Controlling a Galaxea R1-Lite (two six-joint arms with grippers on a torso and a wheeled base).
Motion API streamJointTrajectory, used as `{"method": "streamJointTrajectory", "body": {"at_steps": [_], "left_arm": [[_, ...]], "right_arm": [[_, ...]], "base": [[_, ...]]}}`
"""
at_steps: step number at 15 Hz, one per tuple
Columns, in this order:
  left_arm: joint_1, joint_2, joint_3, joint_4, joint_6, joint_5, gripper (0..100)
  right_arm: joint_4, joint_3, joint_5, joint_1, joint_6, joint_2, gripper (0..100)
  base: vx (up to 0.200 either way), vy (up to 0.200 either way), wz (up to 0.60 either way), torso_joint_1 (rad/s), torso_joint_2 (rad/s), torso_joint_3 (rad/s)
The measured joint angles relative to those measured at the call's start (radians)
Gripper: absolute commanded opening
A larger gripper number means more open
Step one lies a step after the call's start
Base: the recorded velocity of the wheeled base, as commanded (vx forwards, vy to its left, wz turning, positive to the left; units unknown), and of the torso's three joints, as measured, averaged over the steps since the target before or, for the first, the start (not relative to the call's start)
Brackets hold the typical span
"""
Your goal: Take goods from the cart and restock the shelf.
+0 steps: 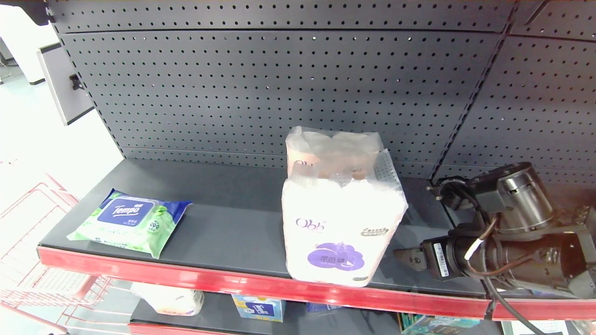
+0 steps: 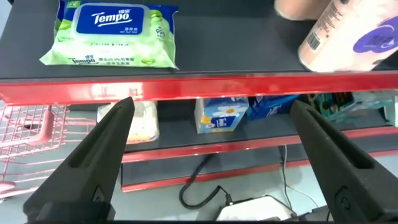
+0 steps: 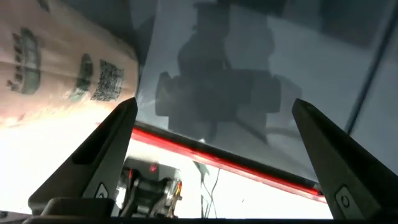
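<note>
Our right gripper sits wide and empty. The white plastic-wrapped toilet-paper pack stands just beside its fingertips on the dark, red-edged shelf. Our left gripper is spread too. Placement looks unfinished; next our right gripper moves in to the pack.

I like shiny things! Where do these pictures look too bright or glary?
Head view: the floor beside the cart glows white, so the cart's wires look faint. Left wrist view: the red shelf edge carries shiny streaks of reflected light. Right wrist view: under that red edge everything glares white, and the paper-roll pack looks washed pale.
</note>
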Motion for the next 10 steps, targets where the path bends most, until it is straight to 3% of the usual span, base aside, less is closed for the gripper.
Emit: {"method": "streamJointTrajectory", "body": {"at_steps": [10], "left_arm": [[0.000, -0.006, 0.001, 0.001, 0.000, 0.013, 100]], "right_arm": [[-0.071, -0.005, 0.002, 0.038, -0.003, 0.061, 100]], "base": [[0.000, 0.000, 0.00, 0.000, 0.00, 0.000]]}}
